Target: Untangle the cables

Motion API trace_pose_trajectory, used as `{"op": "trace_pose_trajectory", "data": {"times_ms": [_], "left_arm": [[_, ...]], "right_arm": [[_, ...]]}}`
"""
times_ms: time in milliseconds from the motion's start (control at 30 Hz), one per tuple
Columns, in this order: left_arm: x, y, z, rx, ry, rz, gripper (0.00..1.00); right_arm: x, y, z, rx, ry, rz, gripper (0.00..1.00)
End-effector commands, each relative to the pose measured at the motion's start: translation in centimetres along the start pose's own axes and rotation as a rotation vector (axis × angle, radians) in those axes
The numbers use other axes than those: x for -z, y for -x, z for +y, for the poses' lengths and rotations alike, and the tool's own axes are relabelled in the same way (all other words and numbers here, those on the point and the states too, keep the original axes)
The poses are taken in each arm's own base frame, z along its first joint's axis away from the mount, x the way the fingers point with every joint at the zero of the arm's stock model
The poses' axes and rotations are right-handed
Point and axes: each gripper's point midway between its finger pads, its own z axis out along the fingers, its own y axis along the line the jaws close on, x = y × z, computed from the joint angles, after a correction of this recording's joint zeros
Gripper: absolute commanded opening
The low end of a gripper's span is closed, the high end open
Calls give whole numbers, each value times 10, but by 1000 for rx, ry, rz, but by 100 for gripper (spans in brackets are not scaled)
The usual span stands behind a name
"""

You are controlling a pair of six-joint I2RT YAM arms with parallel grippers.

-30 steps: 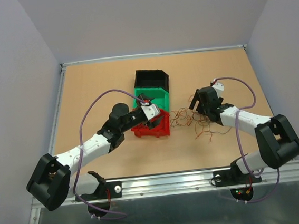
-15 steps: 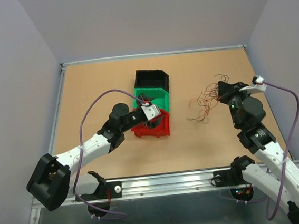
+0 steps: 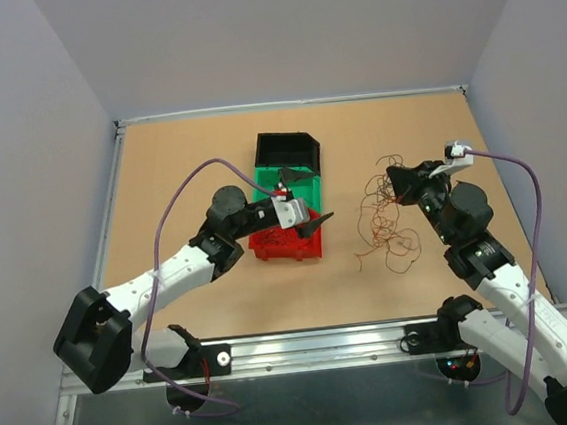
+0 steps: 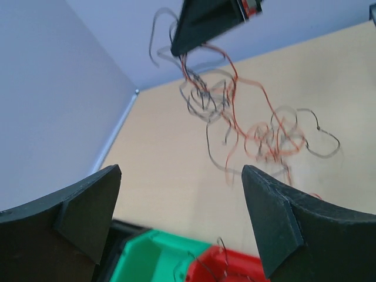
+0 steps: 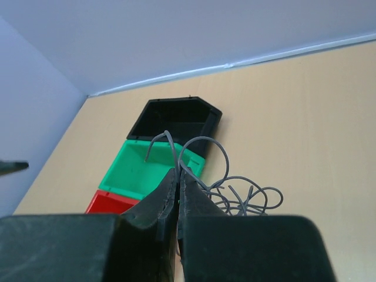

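The cables are a clump of thin red, orange and dark wires hanging from my right gripper, which is raised above the table right of the bins. In the right wrist view its jaws are pressed together on a few grey-looking strands, with more loops below. My left gripper is open over the red bin. Its two fingers stand wide apart with nothing between them, and the dangling cables lie ahead of it. A few wires lie in the red bin.
Three bins sit in a row at mid-table: black farthest, green in the middle, red nearest. Bare tan tabletop surrounds them, bordered by a metal rim and grey walls.
My right gripper shut on the cables and lifted them off the table, the arm swinging up and right. The left gripper turned slightly rightward over the red bin, still open.
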Motion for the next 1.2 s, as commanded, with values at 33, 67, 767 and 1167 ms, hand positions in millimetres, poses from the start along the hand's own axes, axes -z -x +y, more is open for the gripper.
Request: {"op": "trace_pose_trajectory", "data": {"times_ms": [33,67,767,1167], "left_arm": [[-33,42,21,-53,-35,-128,93],[-36,40,17,-46,-58,-133,91],[-94,-6,14,85,40,-23,0],[6,-28,139,352,616,-41,0]], "right_arm": [[-1,-3,30,31,175,11,0],[0,-5,34,29,199,20,1],[3,-14,58,-11,350,30,0],[50,-5,-146,-353,-806,-372,1]]}}
